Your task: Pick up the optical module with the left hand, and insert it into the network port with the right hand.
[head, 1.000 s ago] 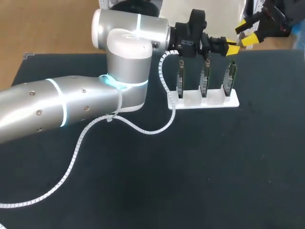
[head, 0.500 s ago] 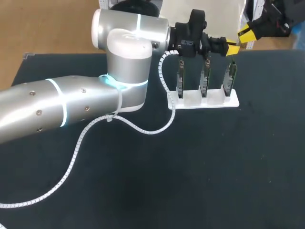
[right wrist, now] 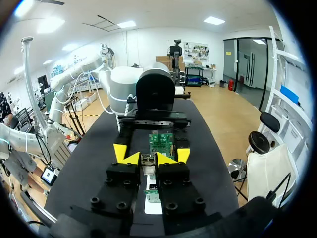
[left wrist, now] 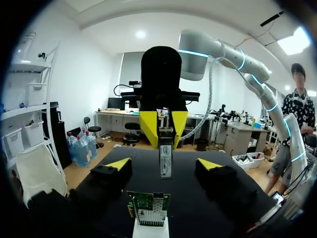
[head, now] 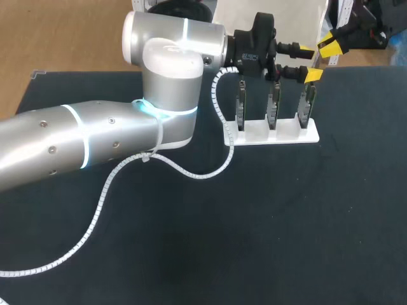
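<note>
Biggest worry for me is the module (left wrist: pixel 166 159) getting knocked crooked. The right tool (right wrist: pixel 147 159) is clamped on one end of it. That looks like a fairly short bite, and most of the body sticks out past the yellow tips, so any bump could twist it in the grip.

The left tool (left wrist: pixel 165 164) is the obvious thing to bump it. Its fingers are spread wide, one on each side of the module, with a clear gap on both sides and no contact. If either arm drifts sideways instead of backing straight off, a finger clips the module.

Second risk is the insertion. A tilted module would probably jam on the port's edge instead of sliding in, and the push could rock the board (left wrist: pixel 148 204), which just stands upright in a slot of the white rack (head: pixel 280 135). I can't really make out the port from here.

As for position, the module is up in the air over the right end of the rack, near the back of the surface (head: pixel 254 222). It's centred between the left tool's open fingers and sits above the boards, clear of them.
</note>
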Robot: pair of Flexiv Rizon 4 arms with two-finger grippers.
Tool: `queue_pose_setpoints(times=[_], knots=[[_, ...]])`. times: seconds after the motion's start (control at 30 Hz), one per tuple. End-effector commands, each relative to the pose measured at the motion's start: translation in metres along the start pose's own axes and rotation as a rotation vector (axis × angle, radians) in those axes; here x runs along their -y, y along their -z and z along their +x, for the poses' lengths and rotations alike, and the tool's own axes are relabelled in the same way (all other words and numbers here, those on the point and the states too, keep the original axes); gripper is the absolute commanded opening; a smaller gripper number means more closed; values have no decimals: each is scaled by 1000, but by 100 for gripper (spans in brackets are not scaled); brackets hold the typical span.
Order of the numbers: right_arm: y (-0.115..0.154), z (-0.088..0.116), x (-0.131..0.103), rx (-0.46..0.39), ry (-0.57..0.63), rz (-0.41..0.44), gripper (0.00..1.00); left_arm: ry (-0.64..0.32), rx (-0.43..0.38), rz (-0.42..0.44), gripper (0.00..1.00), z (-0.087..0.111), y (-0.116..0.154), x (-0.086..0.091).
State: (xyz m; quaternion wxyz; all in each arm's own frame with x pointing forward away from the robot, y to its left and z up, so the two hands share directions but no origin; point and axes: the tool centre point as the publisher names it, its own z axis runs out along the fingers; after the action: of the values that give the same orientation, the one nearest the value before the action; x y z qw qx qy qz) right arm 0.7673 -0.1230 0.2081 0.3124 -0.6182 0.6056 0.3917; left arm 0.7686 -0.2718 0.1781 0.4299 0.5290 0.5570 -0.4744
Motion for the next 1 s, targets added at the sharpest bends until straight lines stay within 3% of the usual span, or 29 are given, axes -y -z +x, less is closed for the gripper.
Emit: queue_pose_setpoints(times=[0.03, 0.4, 1.0], knots=[[-1, 0, -2, 2, 2, 7, 0, -9, -60, -3, 100, -6, -1, -2], [-1, 0, -1, 1, 0, 10, 0, -24, -211, -26, 100, -7, 4, 3], [-2, -3, 3, -14, 7, 3, 0, 52, -385, -66, 100, 26, 16, 10]])
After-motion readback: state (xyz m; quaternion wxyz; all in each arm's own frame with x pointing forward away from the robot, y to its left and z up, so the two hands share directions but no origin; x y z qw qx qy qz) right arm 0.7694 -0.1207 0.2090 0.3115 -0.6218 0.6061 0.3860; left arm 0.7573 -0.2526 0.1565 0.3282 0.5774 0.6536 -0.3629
